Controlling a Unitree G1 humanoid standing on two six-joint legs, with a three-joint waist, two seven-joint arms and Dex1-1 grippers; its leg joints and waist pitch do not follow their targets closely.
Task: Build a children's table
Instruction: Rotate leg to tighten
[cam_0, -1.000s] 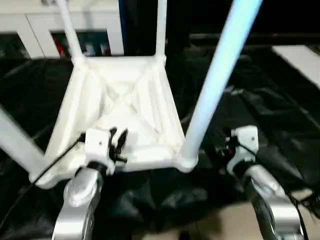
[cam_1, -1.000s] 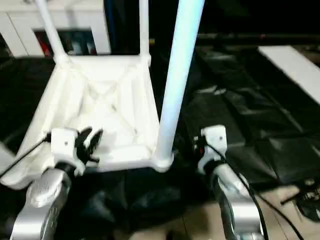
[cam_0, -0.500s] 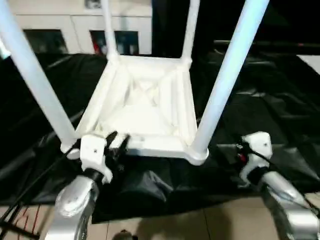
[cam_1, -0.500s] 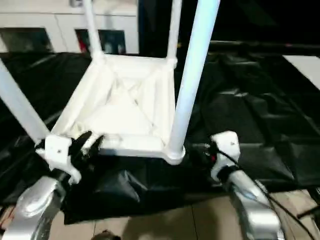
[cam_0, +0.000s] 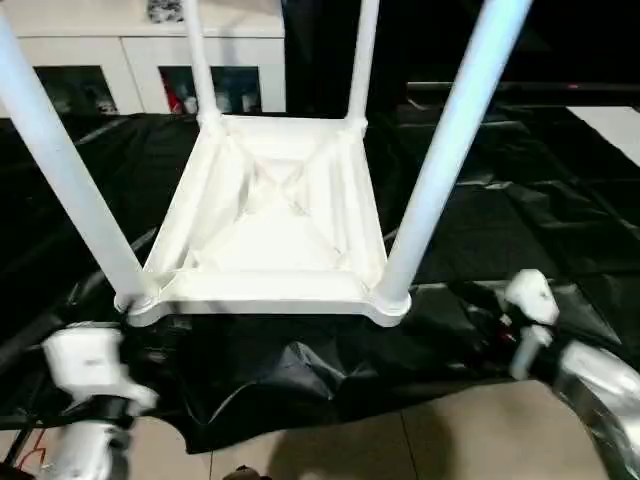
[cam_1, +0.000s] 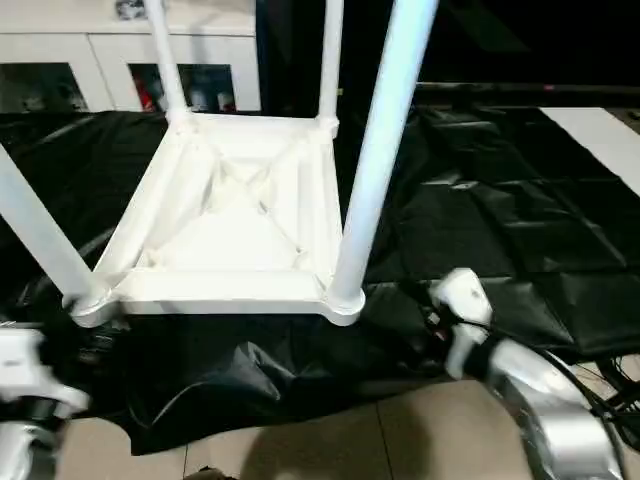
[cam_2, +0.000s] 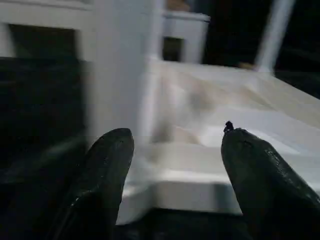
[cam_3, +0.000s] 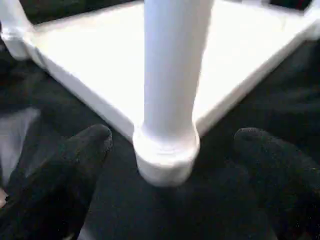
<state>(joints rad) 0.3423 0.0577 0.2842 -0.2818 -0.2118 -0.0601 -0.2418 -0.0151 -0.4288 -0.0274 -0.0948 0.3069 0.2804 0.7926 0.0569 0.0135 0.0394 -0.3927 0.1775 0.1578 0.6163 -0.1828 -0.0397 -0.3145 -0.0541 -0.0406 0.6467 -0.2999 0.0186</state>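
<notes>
Black sheeting (cam_0: 500, 220), wrinkled, covers the floor under the work; its near edge ends on pale floor tiles (cam_0: 420, 450).

White cabinet (cam_0: 130, 70) with glass doors stands along the far left, behind the sheet.

Tabletop (cam_0: 270, 220): white plastic, rectangular, lying upside down on the black sheeting at the centre of the scene, ribbed underside facing up, with crossed ribs visible in the middle.

Legs, four, white and round, each standing upright in a corner socket of the tabletop:
- near-left leg (cam_0: 60, 160), rising to the upper left;
- near-right leg (cam_0: 450, 140), seated in the rounded near-right socket (cam_3: 165, 155);
- far-left leg (cam_0: 197, 60);
- far-right leg (cam_0: 362, 60).

Left hand (cam_2: 175, 165): low at the near left, just beside the tabletop's near-left corner and short of touching it. Its two black fingers (cam_2: 105, 165) stand apart with nothing between them; the near edge of the tabletop and the near-left leg lie beyond the gap.

Right hand (cam_3: 175, 165): at the near right, off the tabletop, over the black sheeting. Its fingers (cam_3: 75, 165) are spread wide to either side of the near-right leg's base, clear of it on both sides, gripping nothing.

Silver forearms enter from the near edge, one on each side.
</notes>
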